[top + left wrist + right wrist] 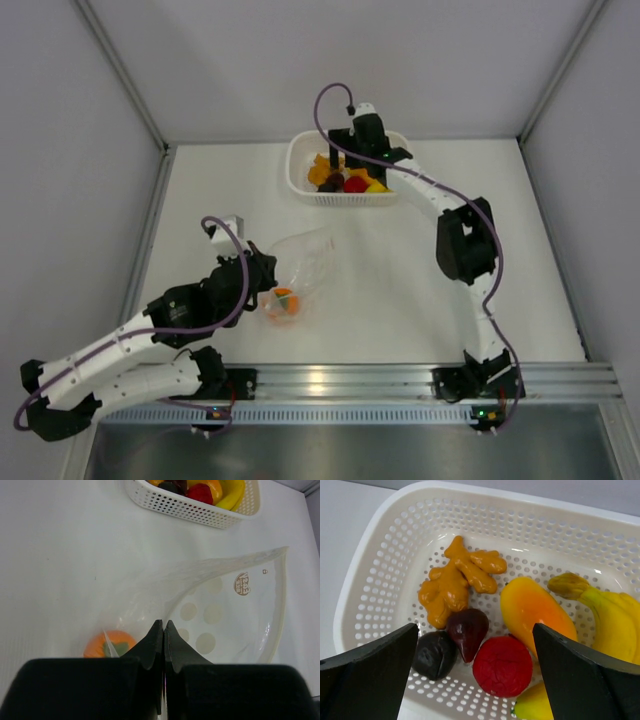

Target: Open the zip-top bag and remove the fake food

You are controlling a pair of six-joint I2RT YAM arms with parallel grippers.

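The clear spotted bag (225, 605) hung from the left gripper, its mouth gaping toward the white basket (297, 170). One orange fruit (107, 645) sat in its near corner. The left gripper (164, 630) was pinched tight on the film beside it. The right gripper (475, 630) hung spread and empty over the toy fruit (502, 665) in the basket. I'd keep that pinch firm while the right reaches in low through the mouth.

White perforated plastic basket (296, 172) at the far side of the white table (400, 300), plastic toy food pieces (502, 666) in it, my right gripper (475, 629) above. Clear dotted plastic zip-top bag (312, 258) nearer, left; 1 round orange toy fruit (283, 303) inside its near end, beside my left gripper (164, 626).
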